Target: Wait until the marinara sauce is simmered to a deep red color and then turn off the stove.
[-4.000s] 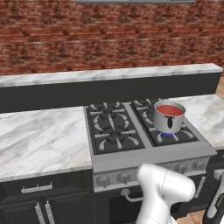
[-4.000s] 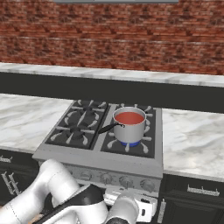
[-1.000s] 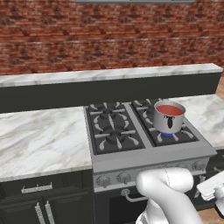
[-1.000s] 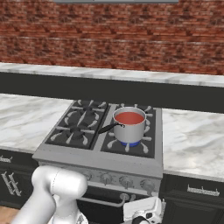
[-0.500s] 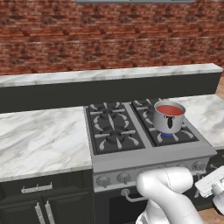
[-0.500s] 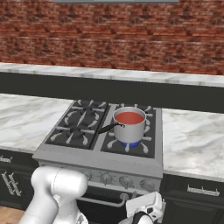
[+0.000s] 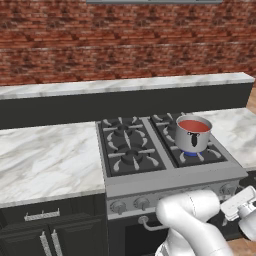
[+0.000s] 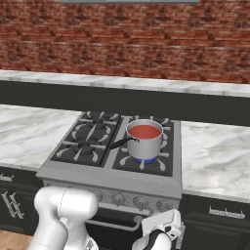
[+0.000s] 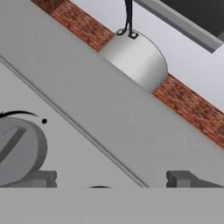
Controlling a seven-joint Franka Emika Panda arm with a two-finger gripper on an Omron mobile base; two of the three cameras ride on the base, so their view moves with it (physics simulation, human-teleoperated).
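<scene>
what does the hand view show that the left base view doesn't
The hand view gives a close, tilted look up the stove's front: one round silver knob at the left with its slot and pointer dot, and the saucepan's handle, seen from below. The open hand has its finger tips at the bottom. The left base view gives the whole stove from above: the black grates, the marinara sauce in the pan, a blue flame under it, and the marble counter. Both share the saucepan, the brick wall and the stove's steel front.

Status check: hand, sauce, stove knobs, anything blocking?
Hand open, empty, low at the stainless-steel gas range's front, a round silver knob close ahead. Red marinara sauce in small steel saucepan, blue flame under it. Nothing between hand and knob.
</scene>
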